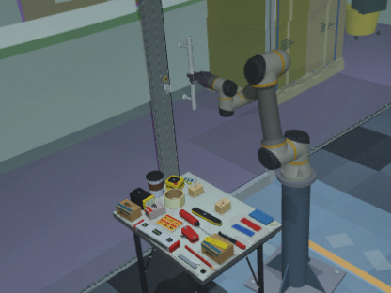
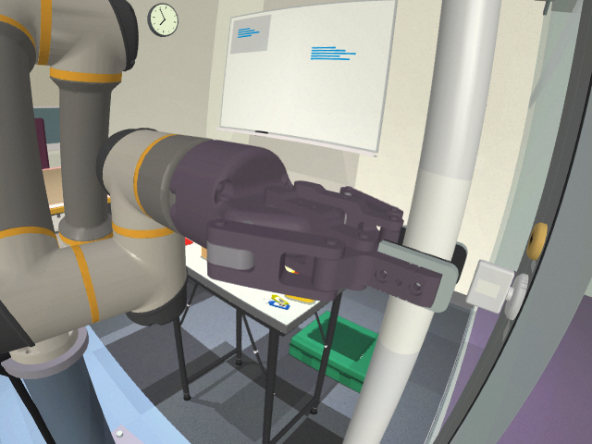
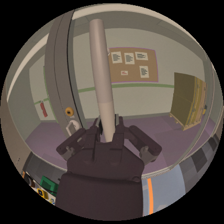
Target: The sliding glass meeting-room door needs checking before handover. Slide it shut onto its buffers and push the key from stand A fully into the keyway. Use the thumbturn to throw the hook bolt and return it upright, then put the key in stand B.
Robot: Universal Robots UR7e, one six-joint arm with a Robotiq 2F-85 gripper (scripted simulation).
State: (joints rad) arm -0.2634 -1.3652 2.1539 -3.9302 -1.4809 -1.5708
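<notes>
The far finger of my gripper (image 2: pixel 437 270) is mostly hidden behind the white vertical pull handle (image 2: pixel 433 200) of the sliding glass door. The handle (image 1: pixel 191 75) stands just right of the grey door post (image 1: pixel 160 89), and the wrist camera shows it rising straight up from between my fingers (image 3: pixel 107 125). On the post, an orange round keyway (image 2: pixel 539 234) sits above a white thumbturn (image 2: pixel 497 286), both just beyond the handle. Two small tan stands (image 1: pixel 195 189) (image 1: pixel 222 205) sit on the table below; I cannot make out the key. My gripper is closed around the door handle.
The white table (image 1: pixel 197 220) in front of the arm's pedestal (image 1: pixel 293 235) is crowded with boxes, tape, a cup and tools. A green bin (image 2: pixel 342 349) lies on the floor beside it. Cardboard cartons (image 1: pixel 282 42) stand against the back wall.
</notes>
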